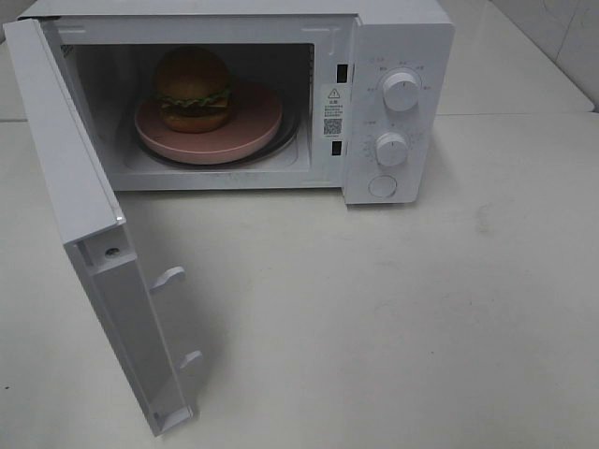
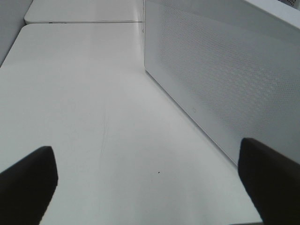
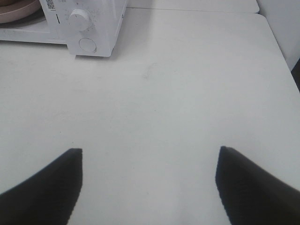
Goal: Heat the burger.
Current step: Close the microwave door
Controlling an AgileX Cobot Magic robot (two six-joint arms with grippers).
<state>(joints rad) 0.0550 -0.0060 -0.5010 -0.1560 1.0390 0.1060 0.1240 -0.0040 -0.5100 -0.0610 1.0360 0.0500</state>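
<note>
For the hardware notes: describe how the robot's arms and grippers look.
Only finger ends show, in the wrist views. The left gripper has two matt black fingers with blunt, rounded tips. The right gripper has two black, finely textured fingers tapering to wedges. No arms, cables or markings are visible.

Even, diffuse light across the matte white surface (image 1: 421,318). Cavity of the white box-shaped microwave oven (image 1: 398,56) dimmer (soft-edged shadows). Wrist views slightly blurred.
</note>
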